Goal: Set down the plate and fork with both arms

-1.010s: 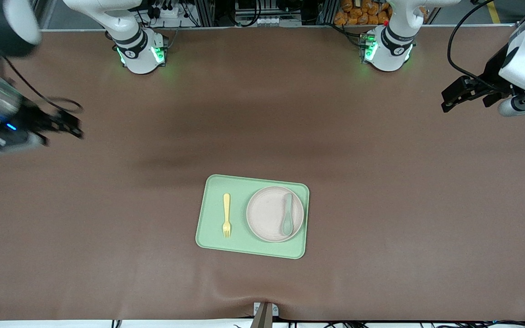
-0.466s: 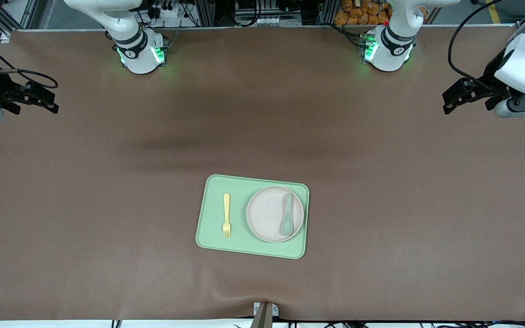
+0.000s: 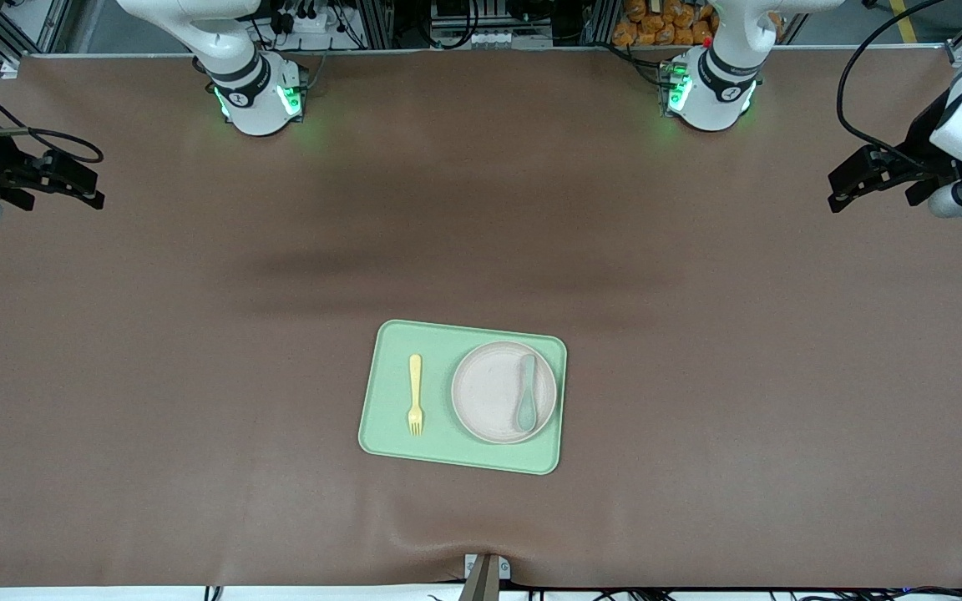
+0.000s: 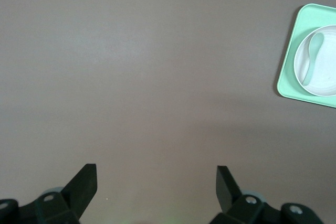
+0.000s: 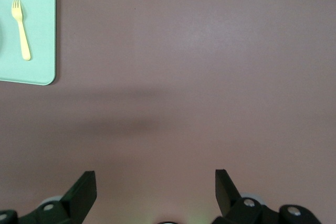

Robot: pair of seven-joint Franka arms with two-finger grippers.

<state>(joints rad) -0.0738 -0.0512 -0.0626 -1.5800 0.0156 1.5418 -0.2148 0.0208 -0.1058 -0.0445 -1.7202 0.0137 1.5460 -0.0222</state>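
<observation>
The round beige-pink plate (image 3: 503,391) sits on the light-green tray (image 3: 389,401), on the half toward the left arm's end; it shows in the left wrist view (image 4: 317,72) too. The pale-yellow fork (image 3: 416,394) lies on the tray beside the plate, toward the right arm's end, and shows in the right wrist view (image 5: 21,29). My left gripper (image 3: 844,190) is open and empty over bare table at the left arm's end. My right gripper (image 3: 84,188) is open and empty over bare table at the right arm's end.
A grey-green spoon (image 3: 526,392) lies in the plate. The brown table mat (image 3: 481,209) is bare between the tray and the arm bases (image 3: 257,96) (image 3: 711,92). A small bracket (image 3: 485,572) sits at the mat's near edge.
My right arm has swung up and away toward the table's end, then settled. My left gripper has drifted slightly farther toward its end of the table. Tray, plate and fork have not moved.
</observation>
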